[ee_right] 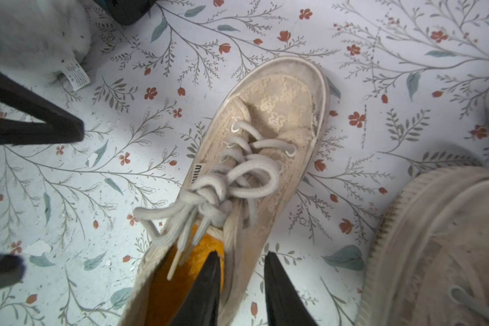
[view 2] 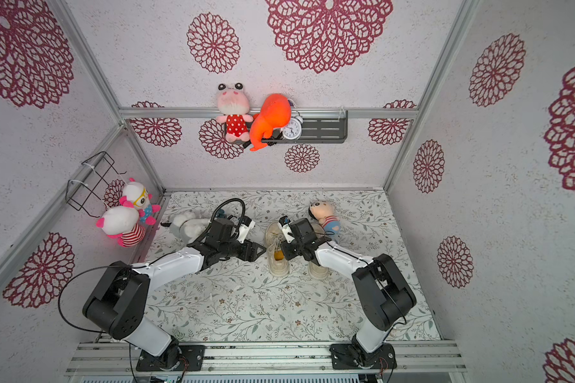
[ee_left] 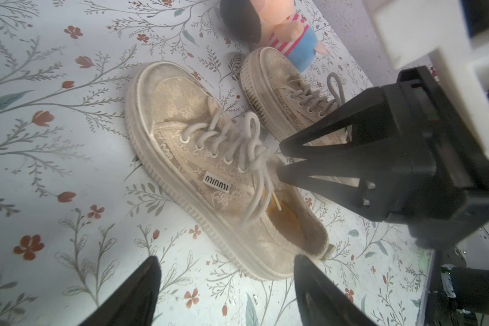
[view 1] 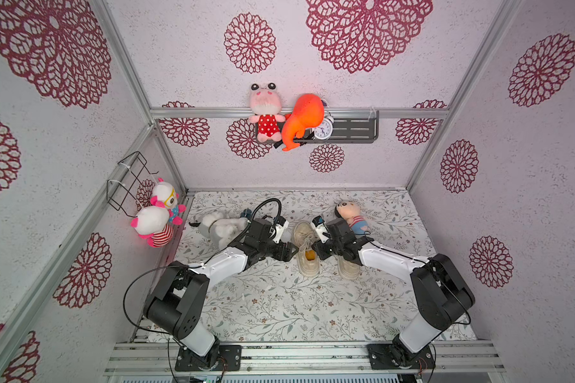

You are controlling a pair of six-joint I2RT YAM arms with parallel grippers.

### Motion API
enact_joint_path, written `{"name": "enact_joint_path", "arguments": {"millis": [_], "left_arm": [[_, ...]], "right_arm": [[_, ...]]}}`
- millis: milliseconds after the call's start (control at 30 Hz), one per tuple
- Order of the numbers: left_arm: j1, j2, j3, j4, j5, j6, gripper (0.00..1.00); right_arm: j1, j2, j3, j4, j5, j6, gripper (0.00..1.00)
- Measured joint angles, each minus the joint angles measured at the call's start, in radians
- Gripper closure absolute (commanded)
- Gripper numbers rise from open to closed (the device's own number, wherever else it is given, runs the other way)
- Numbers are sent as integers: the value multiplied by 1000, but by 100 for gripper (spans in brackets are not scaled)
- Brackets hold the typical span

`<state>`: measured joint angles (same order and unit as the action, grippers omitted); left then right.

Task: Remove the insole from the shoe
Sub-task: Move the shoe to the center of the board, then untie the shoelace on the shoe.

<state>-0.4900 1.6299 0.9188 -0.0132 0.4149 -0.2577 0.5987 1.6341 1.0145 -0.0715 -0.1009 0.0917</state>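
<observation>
A beige lace-up shoe point(view 1: 303, 232) point(view 2: 277, 267) point(ee_left: 181, 113) point(ee_right: 280, 107) stands on the floral table, toe toward the back wall. Its orange insole point(view 1: 309, 255) point(view 2: 278, 255) point(ee_left: 283, 218) point(ee_right: 175, 285) lies inside the opening, partly under the laces. My right gripper point(view 1: 316, 252) point(ee_left: 278, 159) point(ee_right: 242, 255) is open and straddles the shoe's side wall, one finger inside over the insole and the other outside. My left gripper point(view 1: 292, 250) point(ee_left: 227, 271) is open left of the shoe's middle and holds nothing.
A second beige shoe point(view 1: 348, 270) point(ee_right: 435, 254) stands just right of the first, under my right arm. A boy doll point(view 1: 351, 214) lies behind it. A white plush point(view 1: 218, 227) lies at the back left, by my left arm.
</observation>
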Motion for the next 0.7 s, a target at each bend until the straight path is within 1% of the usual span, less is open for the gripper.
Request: {"name": "enact_joint_path", "arguments": {"millis": [100,333,500,533,600,700], "left_arm": [[0,37,26,0,56,3,35],[1,121,81,-2,158,13,54],[4,172,131,-8,208,25,64],[4,179,138,-8,214,25,68],[5,192,149,-7,230,28,83],[7,213,164,-11,254,32,96]], "right_arm": [[2,-49,-2,0,-7,66,57],[23,-196,-67,29,1,239,57],[24,-222,-126,31,25,314,58],[24,-222,-130,28,29,323,58],[24,-223,-132,22,38,340,59],[24,-224,-133,21,50,358,60]]}}
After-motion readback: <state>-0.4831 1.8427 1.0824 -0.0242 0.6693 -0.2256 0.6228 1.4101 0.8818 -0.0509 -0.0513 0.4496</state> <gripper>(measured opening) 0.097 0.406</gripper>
